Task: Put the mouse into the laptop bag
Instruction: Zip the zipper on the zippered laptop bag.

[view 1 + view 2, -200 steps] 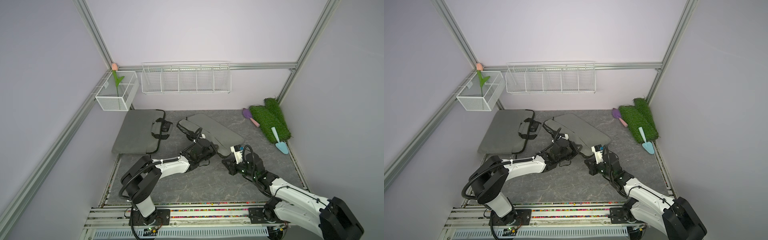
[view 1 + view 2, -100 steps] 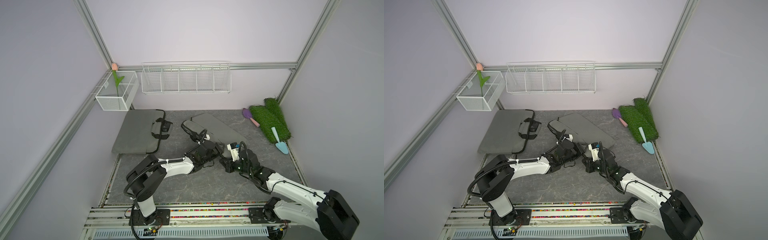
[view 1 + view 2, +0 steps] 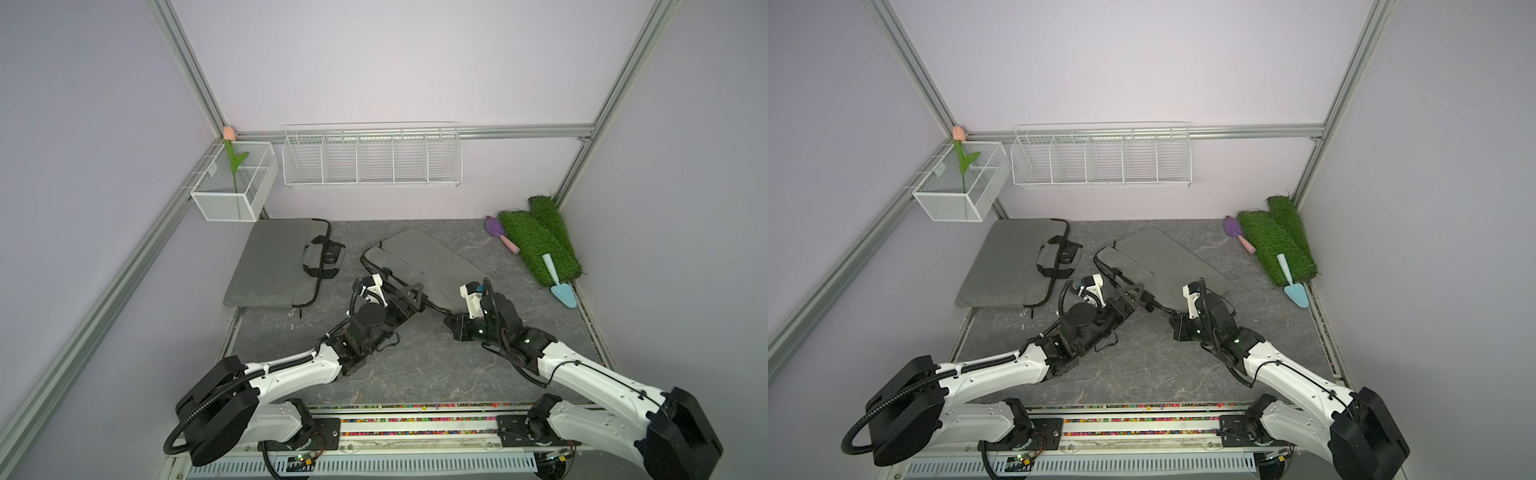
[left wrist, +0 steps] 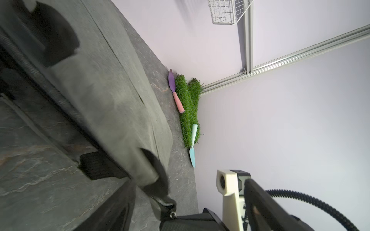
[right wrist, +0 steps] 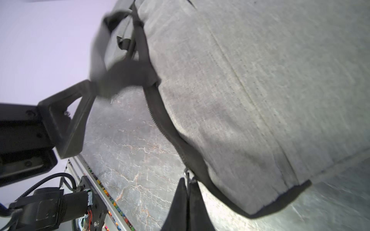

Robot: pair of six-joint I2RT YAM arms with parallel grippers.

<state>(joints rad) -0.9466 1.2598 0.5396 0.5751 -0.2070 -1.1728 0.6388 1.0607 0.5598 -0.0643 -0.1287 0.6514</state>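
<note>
The left gripper point(image 3: 415, 296), clamped shut at the near edge of the laptop bag point(image 3: 428, 257) a second ago, now has its jaws spread wide and grips nothing. The bag's handle point(image 5: 120, 76) shows as a blur just beside one of its fingers. The left arm point(image 3: 291, 374) has swung its elbow out toward the near left corner of the desk point(image 3: 415, 374). The right arm point(image 3: 590, 374) has kept its gripper at almost the same spot by the bag, which has shifted a little.
</note>
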